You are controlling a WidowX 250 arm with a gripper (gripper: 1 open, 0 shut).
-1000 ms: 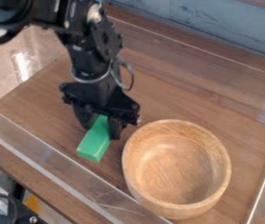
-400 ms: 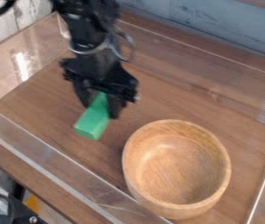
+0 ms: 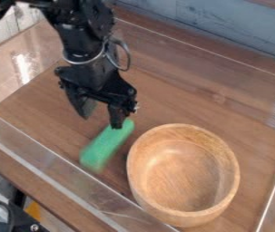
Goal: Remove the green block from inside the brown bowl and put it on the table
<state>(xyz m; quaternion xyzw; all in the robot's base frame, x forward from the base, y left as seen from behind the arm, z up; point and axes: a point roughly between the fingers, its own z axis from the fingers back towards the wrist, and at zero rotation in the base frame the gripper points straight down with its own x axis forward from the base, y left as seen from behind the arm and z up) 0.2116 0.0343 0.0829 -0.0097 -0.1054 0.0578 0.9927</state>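
The green block (image 3: 107,145) is dropping to the table (image 3: 201,95), just left of the brown bowl (image 3: 183,172), which holds nothing. My gripper (image 3: 100,107) hangs a little above the block's upper end, pointing down. Its black fingers (image 3: 119,111) stand apart with nothing between them, so it is open. The block's far tip sits right under the fingertips, and I cannot tell if they still touch.
Low clear acrylic walls (image 3: 54,177) edge the table at the front, left and back. The black arm (image 3: 73,27) reaches in from the upper left. Bare tabletop stretches behind and to the right of the bowl.
The gripper has let go of the green block and lifted slightly up and left. The block, earlier held tilted between the fingers, is now dropping to the table.
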